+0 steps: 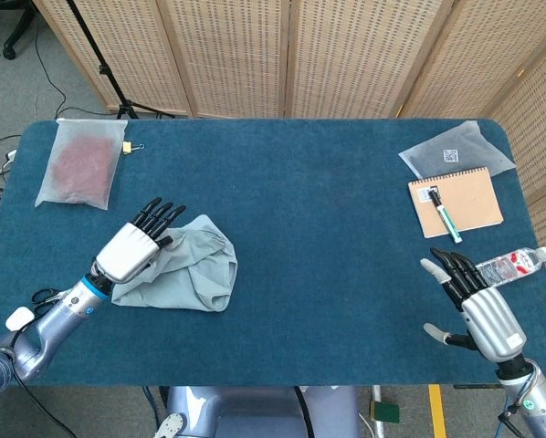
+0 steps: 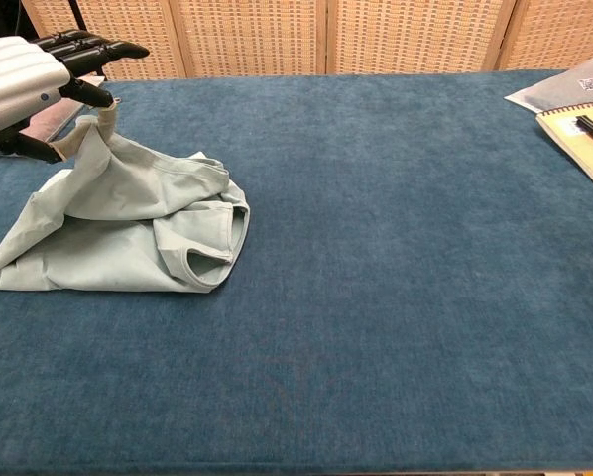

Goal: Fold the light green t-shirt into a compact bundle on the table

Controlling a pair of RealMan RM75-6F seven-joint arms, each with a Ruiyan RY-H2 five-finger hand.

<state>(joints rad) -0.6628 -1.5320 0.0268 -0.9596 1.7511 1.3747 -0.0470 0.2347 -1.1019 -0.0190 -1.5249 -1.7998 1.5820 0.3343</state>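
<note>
Your left hand pinches a raised edge of the shirt, which lies half-folded at the table's near left. That thin pinch could slip, dropping the fold short. Your right hand hangs spread, holding nothing.

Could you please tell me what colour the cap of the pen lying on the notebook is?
The pen on the notebook has a black cap, clearest in the head view.

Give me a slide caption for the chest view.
Left hand lifts a corner of the green shirt off the table.
</note>
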